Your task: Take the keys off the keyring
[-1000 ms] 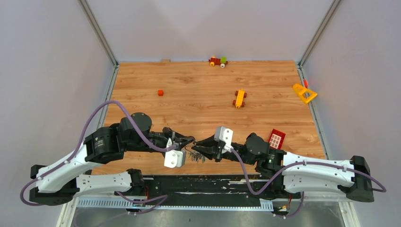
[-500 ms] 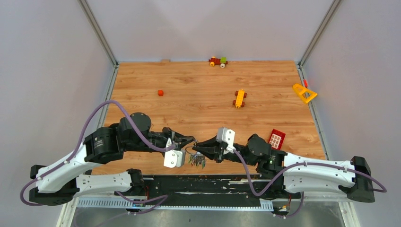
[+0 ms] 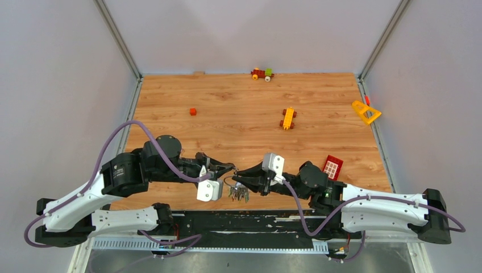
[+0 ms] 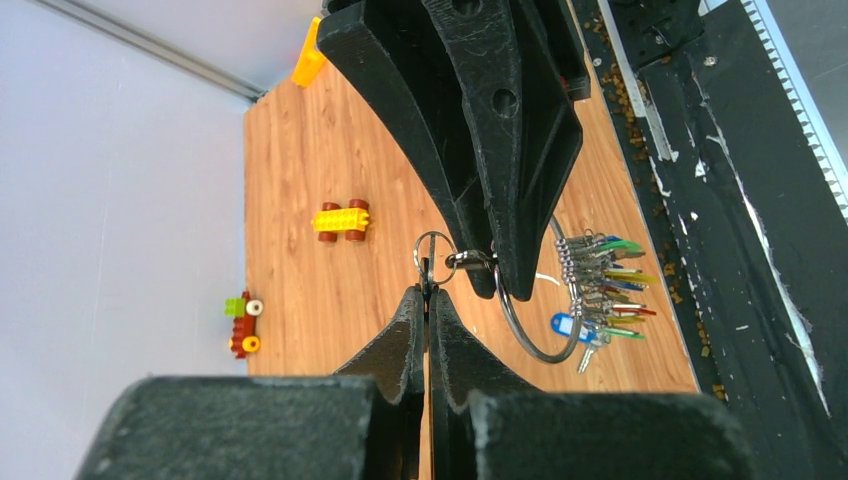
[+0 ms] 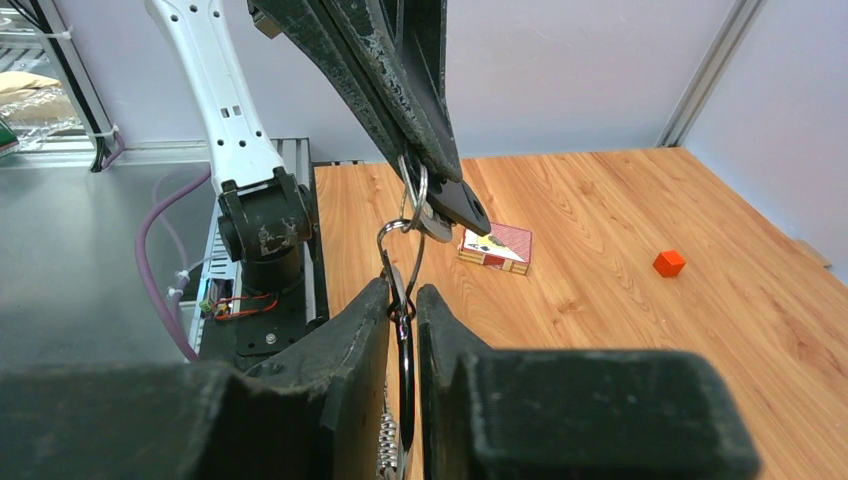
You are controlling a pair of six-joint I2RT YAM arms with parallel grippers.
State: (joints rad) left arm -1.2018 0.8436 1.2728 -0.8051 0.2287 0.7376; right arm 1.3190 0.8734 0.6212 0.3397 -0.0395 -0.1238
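Wood-grain tabletop, pale walls — left end effector clamped on keyring, right end effector slightly open around its clasp, keys dangling.

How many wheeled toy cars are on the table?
2. A red-and-green car at the far edge; a yellow car right of centre. Others may be hidden at the near edge.
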